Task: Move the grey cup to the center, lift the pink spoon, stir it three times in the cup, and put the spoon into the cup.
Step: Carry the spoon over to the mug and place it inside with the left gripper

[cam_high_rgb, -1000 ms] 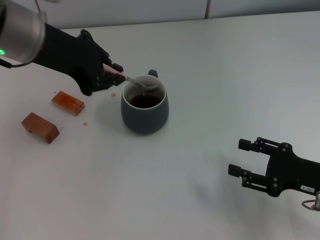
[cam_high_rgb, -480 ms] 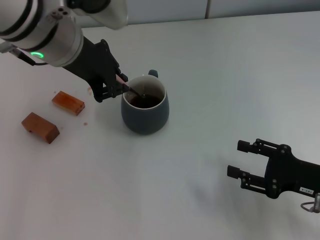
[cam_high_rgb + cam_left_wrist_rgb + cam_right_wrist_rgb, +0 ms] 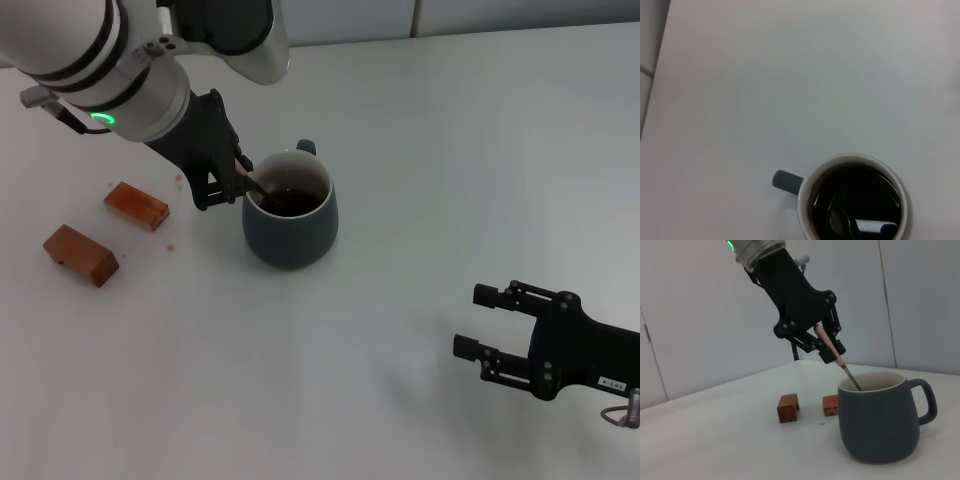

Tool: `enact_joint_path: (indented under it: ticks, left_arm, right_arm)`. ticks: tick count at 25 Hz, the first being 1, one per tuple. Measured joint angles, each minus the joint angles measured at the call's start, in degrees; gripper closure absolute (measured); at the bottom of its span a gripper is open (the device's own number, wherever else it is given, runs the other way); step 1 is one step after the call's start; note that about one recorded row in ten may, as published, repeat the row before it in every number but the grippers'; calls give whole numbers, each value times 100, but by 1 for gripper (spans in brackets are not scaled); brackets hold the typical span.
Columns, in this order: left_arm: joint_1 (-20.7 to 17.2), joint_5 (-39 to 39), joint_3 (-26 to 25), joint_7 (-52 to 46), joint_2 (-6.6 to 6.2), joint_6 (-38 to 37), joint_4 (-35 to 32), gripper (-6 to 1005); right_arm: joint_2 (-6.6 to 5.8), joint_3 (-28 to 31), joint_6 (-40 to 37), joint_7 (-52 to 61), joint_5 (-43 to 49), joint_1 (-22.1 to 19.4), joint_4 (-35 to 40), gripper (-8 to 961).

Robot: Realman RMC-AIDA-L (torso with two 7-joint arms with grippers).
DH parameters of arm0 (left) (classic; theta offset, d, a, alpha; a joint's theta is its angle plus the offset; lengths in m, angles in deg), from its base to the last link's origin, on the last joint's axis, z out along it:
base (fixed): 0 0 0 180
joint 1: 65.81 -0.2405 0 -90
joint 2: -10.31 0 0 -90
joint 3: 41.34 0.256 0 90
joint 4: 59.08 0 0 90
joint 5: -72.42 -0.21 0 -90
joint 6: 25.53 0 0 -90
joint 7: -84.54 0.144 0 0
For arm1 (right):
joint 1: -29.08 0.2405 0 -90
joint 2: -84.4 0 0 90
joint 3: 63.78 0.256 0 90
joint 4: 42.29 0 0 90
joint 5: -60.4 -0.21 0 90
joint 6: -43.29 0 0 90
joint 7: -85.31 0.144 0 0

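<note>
The grey cup (image 3: 290, 225) stands on the white table with dark liquid inside and its handle turned away from me. My left gripper (image 3: 233, 176) hovers just left of the rim, shut on the pink spoon (image 3: 251, 179). In the right wrist view the left gripper (image 3: 823, 343) holds the pink spoon (image 3: 832, 351) slanting steeply down, its metal end dipping inside the cup (image 3: 879, 425). From the left wrist view the spoon's bowl (image 3: 840, 220) lies sunk in the liquid of the cup (image 3: 786, 181). My right gripper (image 3: 470, 320) rests open, low at the right, far from the cup.
Two brown wooden blocks (image 3: 136, 205) (image 3: 80, 254) lie left of the cup, with small crumbs near them. They also show in the right wrist view as blocks (image 3: 788, 407) (image 3: 830, 405) behind the cup. A grey wall runs along the table's far edge.
My left gripper moved down and closer to the cup's left rim. The spoon tipped steeper and its bowl went from above the rim into the liquid. The right arm barely shifted.
</note>
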Motion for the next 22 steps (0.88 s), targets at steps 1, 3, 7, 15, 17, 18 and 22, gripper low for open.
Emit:
enact_joint_path:
  ticks: [1,3,7,15,17,18,22]
  left_arm:
    - [7,-4,1,-13,0,-4,1,870]
    - [30,-24,8,-52,0,-75,1,870]
    - [61,-1,118,-117,-1,-278,-79,869]
    - [150,237,342,-151,4,79,-54,869]
    - [162,216,388,-174,5,155,-12,870]
    - [162,216,388,-174,5,155,-12,870]
    - [281,-132,497,-378,7,323,278,870]
  right_arm:
    - [0,0,0,0,2,0,-4,234]
    - [0,0,0,0,3,0,-5,235]
    - [0,0,0,0,6,-2,-15,235]
    - [0,-17,-6,21,16,-8,-39,235]
    - [0,-17,-12,40,16,2,-40,234]
    - [0,-18,-16,49,16,8,-40,234]
    - [0,-18,-32,56,16,15,-40,234]
